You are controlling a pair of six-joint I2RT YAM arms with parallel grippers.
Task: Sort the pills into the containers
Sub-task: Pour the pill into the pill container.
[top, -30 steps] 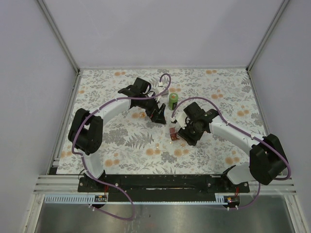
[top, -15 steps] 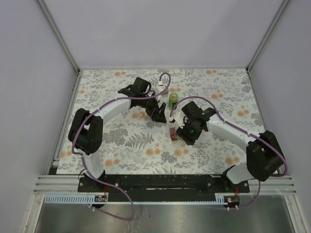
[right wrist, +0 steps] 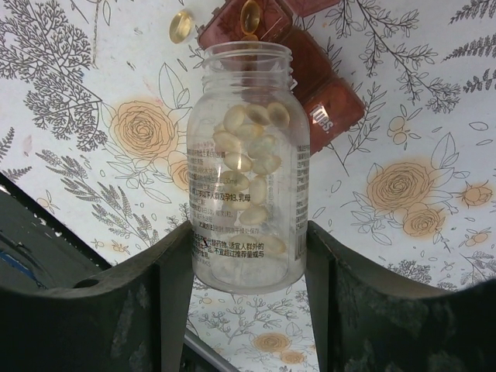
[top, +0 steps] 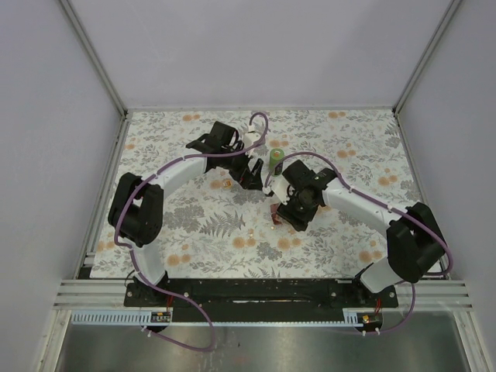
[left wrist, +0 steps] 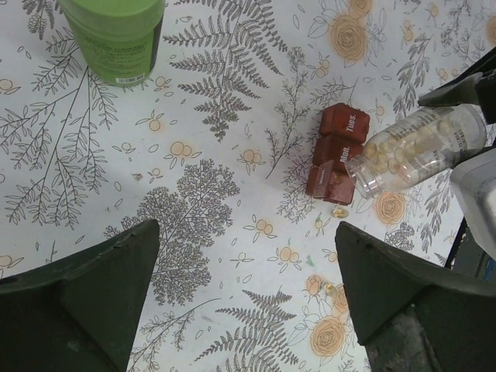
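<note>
Green bottle [left wrist: 116,35] stands ahead-right of the left end effector [left wrist: 248,306], whose fingers are spread wide and hold nothing. Near-right of it lies the dark-red pill box [left wrist: 335,153], with loose pills [left wrist: 340,211] near it on the surface [left wrist: 232,116]. The right end effector [right wrist: 248,256] pinches a clear bottle [right wrist: 248,163] of pale capsules, its mouth over the box.

Pill bottle [right wrist: 246,163] sits between fingers of my right hand [right wrist: 249,248], mouth over end compartment of pill box [right wrist: 325,101]. One pill [right wrist: 249,14] in that compartment. Loose pill [right wrist: 181,25] on worktop [right wrist: 403,256], just beside box. Second bottle [top: 276,160] upright on worktop, beyond box. My left hand [left wrist: 248,310], fingers apart, above worktop, near left of second bottle.
</note>
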